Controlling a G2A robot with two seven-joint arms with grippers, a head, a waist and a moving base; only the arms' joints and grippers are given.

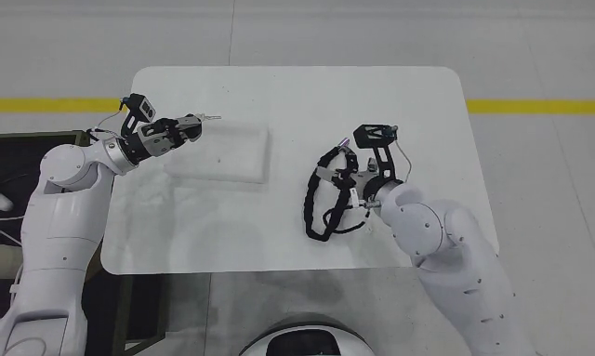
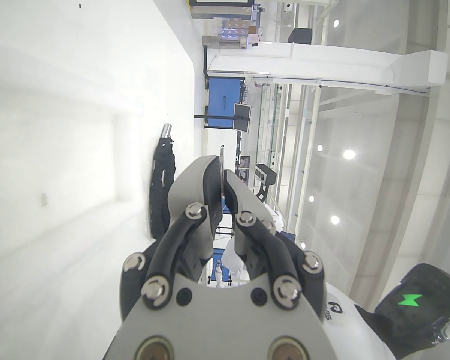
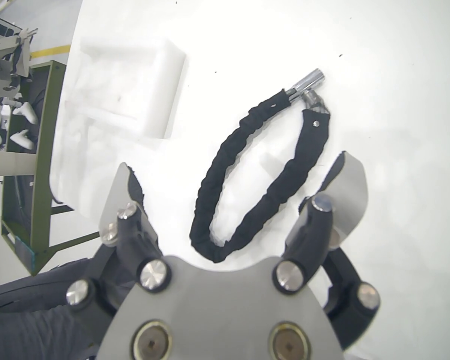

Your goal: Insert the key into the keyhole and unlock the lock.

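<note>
A black fabric-covered chain lock (image 3: 247,174) lies in a loop on the white table (image 1: 409,105), its silver lock cylinder (image 3: 309,80) at the far end. My right gripper (image 3: 238,189) hovers well above the loop, open, a finger on each side and nothing held. In the top view the lock (image 1: 321,217) is right of centre, with the right gripper (image 1: 339,175) over it. My left gripper (image 2: 223,181) is shut on a thin metal key (image 2: 222,166), whose blade sticks out past the fingertips. It is held above the table's left side, key (image 1: 211,118) pointing right, well apart from the lock (image 2: 161,181).
A shallow white foam tray (image 1: 223,151) lies on the table between the two arms, below and right of the left gripper. A green metal frame (image 3: 41,174) stands beyond the table's left edge. A yellow floor line (image 1: 521,106) runs behind the table.
</note>
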